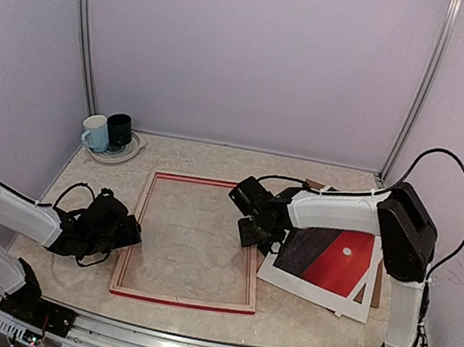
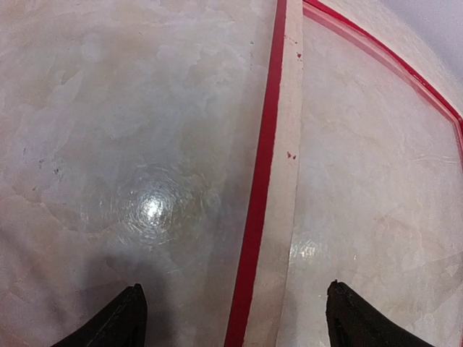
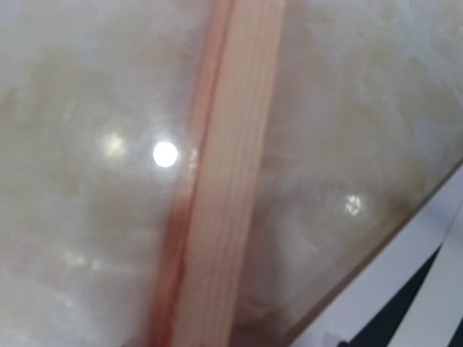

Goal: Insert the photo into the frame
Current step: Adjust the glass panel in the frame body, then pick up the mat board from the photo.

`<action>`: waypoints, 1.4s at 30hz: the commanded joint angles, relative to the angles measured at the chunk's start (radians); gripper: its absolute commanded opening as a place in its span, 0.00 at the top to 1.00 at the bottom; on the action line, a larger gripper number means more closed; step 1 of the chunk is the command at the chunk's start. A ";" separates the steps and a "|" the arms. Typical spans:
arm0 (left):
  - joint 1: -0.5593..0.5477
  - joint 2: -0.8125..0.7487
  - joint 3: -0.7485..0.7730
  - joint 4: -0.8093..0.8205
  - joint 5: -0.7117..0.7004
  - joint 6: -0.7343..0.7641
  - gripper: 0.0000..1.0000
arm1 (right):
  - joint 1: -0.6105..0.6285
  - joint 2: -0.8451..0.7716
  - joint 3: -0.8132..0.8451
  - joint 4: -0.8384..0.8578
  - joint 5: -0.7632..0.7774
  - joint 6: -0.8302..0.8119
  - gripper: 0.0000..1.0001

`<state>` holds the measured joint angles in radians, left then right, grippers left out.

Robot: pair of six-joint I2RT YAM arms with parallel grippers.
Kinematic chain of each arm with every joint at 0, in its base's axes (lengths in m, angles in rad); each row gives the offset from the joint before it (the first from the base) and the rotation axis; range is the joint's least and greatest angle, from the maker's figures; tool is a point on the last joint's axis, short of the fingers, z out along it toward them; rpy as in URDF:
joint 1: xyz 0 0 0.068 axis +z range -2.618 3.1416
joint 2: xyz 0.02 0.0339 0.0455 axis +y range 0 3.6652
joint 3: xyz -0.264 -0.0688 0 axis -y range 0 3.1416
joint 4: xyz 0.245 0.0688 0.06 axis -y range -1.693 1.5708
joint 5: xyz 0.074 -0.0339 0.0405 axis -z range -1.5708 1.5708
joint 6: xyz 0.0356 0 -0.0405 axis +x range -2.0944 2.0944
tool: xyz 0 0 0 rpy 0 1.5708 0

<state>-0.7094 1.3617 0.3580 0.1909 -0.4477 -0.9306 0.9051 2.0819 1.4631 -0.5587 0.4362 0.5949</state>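
The frame [image 1: 183,298] lies flat in the middle of the table, pale wood up with red edges; its rail also shows in the left wrist view [image 2: 286,181] and the right wrist view [image 3: 224,181]. The photo [image 1: 329,258], a red sunset with a white margin, lies face up to the right of the frame; its white margin shows in the right wrist view [image 3: 405,278]. My left gripper [image 1: 133,233] is open and empty, its fingers straddling the frame's left rail [image 2: 233,288]. My right gripper [image 1: 256,232] hovers low over the frame's right rail, next to the photo's left edge; its fingers are hidden.
A brown backing board [image 1: 377,284] lies under the photo, its edge showing at the right. A light blue mug [image 1: 95,133] and a dark mug [image 1: 119,130] stand on a plate [image 1: 125,155] at the back left. Walls close in on three sides.
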 commanded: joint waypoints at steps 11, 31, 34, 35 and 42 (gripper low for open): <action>0.010 -0.025 0.330 -0.059 -0.001 0.300 0.01 | 0.014 -0.172 -0.056 0.018 -0.016 -0.008 0.32; 0.028 0.368 0.512 0.043 0.331 0.343 0.01 | -0.312 -0.732 -0.582 0.078 -0.168 0.169 0.14; 0.028 0.409 0.535 0.020 0.327 0.337 0.01 | -0.390 -0.813 -0.648 0.074 -0.184 0.172 0.13; 0.028 0.417 0.539 0.014 0.325 0.335 0.01 | -0.412 -0.830 -0.665 0.075 -0.192 0.172 0.13; 0.031 0.460 0.545 0.010 0.334 0.315 0.01 | -0.465 -0.834 -0.733 0.146 -0.319 0.104 0.14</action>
<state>-0.6853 1.8004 0.8803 0.2012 -0.1307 -0.6014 0.4473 1.2335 0.7536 -0.4725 0.2176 0.7403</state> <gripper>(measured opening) 0.988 0.864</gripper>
